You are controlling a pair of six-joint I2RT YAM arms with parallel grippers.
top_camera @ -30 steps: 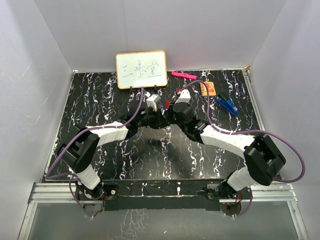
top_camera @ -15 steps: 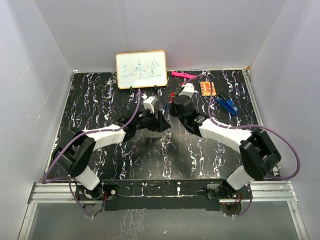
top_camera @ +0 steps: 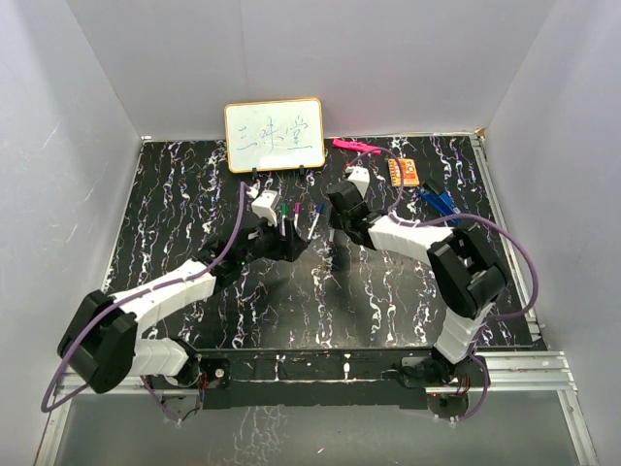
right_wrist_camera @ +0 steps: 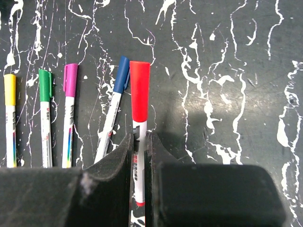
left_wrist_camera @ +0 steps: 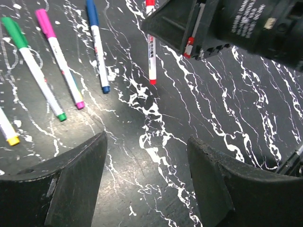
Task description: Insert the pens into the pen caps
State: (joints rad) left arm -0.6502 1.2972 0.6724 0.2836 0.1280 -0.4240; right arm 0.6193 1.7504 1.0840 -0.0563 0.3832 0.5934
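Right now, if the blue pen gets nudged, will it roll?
Probably: the blue pen is a thin round stick on a flat table. The clip on its cap may stop it soon. It looks stiff and light.

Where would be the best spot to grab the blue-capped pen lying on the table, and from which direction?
Grip the white barrel of the blue-capped pen about midway, coming straight down from above, jaws across its width. It lies flat on the table, and the pink-capped pen lies alongside, so a sideways approach would likely knock that.
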